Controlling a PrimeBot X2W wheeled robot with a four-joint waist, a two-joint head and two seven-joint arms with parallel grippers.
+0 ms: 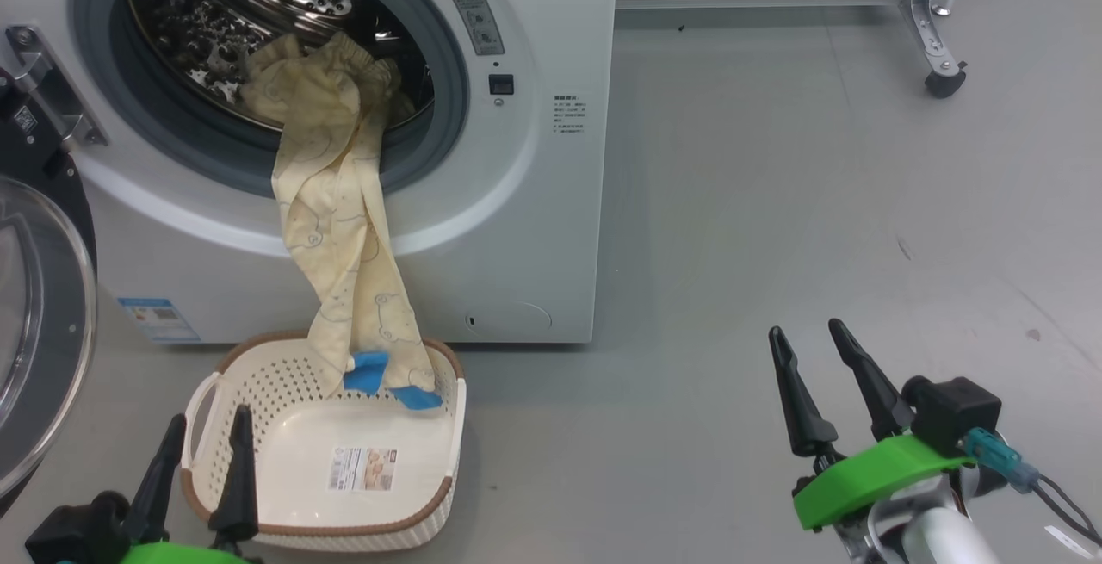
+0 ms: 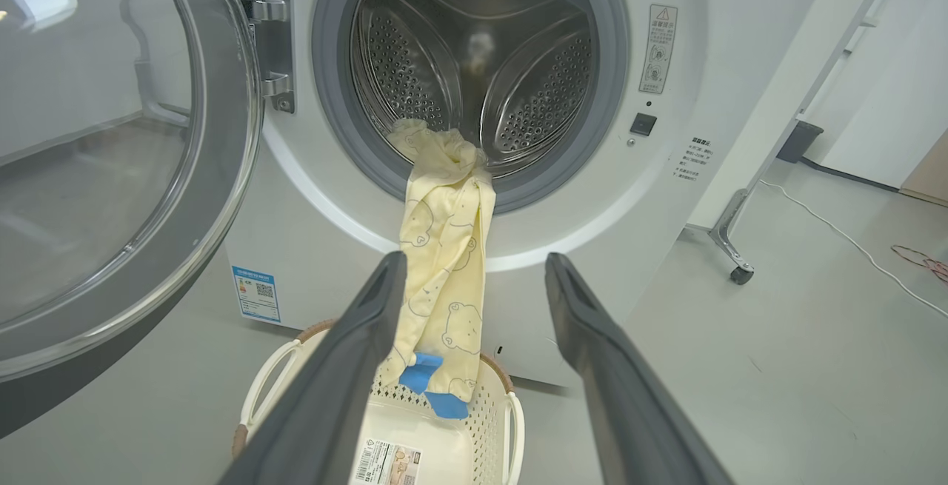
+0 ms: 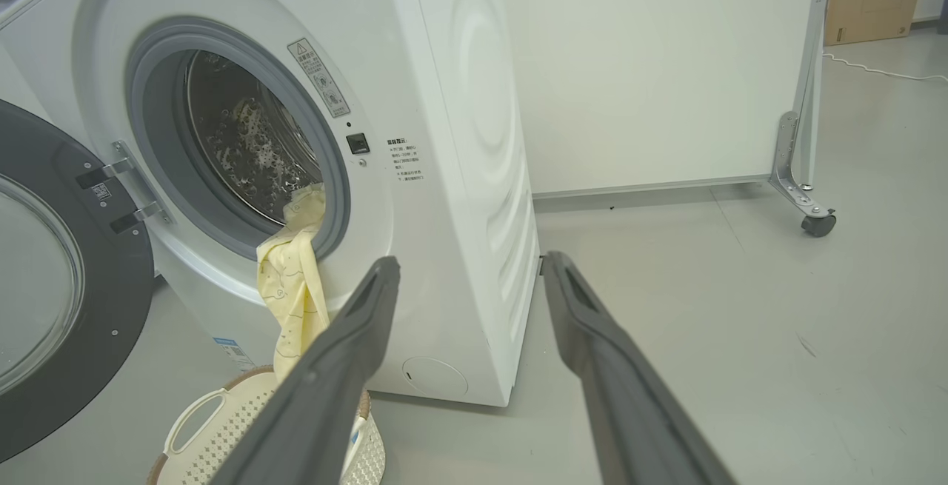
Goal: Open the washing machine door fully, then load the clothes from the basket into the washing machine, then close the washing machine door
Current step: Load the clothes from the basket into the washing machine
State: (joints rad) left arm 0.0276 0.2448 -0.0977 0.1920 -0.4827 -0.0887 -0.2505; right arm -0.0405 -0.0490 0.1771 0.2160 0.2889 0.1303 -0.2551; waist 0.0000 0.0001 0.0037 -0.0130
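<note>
Here, washer: we saw the big white front-loading washing machine (image 1: 534, 228) standing on the grey floor (image 1: 775, 202), with its perforated steel drum (image 1: 215, 39) exposed inside the grey rubber gasket (image 1: 172, 142).
Door: the large round washing machine door (image 2: 111, 174), with a black rim and a clear glass bowl, stood wide open on its metal hinge, left of the opening.
Clothes: the pale cream-yellow clothes (image 1: 344, 228), printed with bear line drawings and patched in blue, were bunched at the top in the drum mouth. The rest hung over the gasket and down the white front, and the blue ends reached into the basket.
Basket: the small cream perforated plastic basket (image 1: 284, 374) with a brown rim sat on the floor just in front of the washer. We saw a paper label (image 1: 364, 469) on its bottom.
Left gripper (image 1: 210, 418): we found its jaws apart and holding nothing, low at the basket's near left edge.
Right gripper (image 1: 807, 329): its jaws were likewise apart and empty, over bare floor well to the right of the basket.
</note>
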